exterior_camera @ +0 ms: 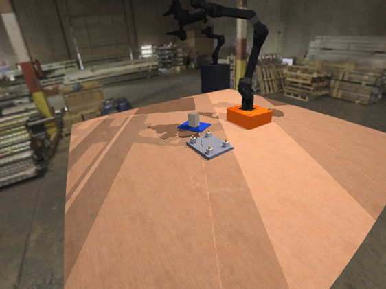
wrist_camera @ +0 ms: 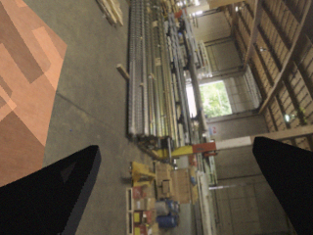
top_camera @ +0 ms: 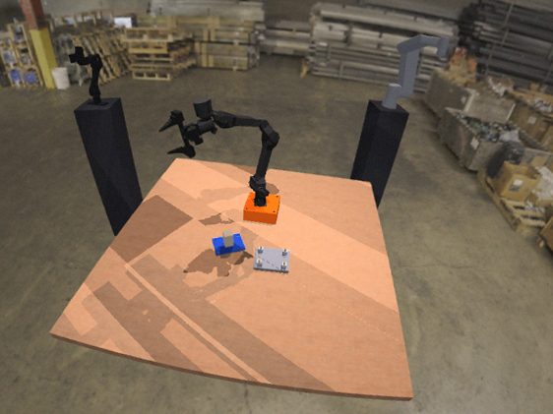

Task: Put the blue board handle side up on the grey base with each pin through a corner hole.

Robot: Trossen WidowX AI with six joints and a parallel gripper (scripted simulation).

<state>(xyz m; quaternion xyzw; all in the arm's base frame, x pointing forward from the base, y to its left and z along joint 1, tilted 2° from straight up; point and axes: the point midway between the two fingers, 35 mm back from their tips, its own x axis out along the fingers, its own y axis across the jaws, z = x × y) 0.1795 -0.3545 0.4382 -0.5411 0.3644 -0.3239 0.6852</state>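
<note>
Concrete floor is stretching away around a wooden counter [top_camera: 331, 342] [exterior_camera: 141, 233] [wrist_camera: 29, 113], with stacked pallets and metal stock standing beyond it. On the counter the blue board [top_camera: 220, 249] [exterior_camera: 203, 125] is lying flat, its square handle [top_camera: 227, 239] [exterior_camera: 194, 119] pointing up, just beside the grey base [top_camera: 272, 259] [exterior_camera: 210, 146]. Gold pins are topping all four posts of the base, and none is carrying the board. The black arm [top_camera: 263, 155] [exterior_camera: 254, 52] is rising from its orange block [top_camera: 261, 215] [exterior_camera: 249, 118], and its jaws [top_camera: 175, 135] [exterior_camera: 173, 24] are hanging high and sideways, spread wide and gripping nothing.

By my reading, the job is only starting: the arm is at the approach, and the pickup is still waiting. The next move is calling for the jaws to tip downward, come over the handle and straddle it before closing. Counter edges are lying well apart from both pieces, so side room is looking generous; the tighter spots are the orange block behind and the raised posts beside the board, which a low, open finger could be clipping.
</note>
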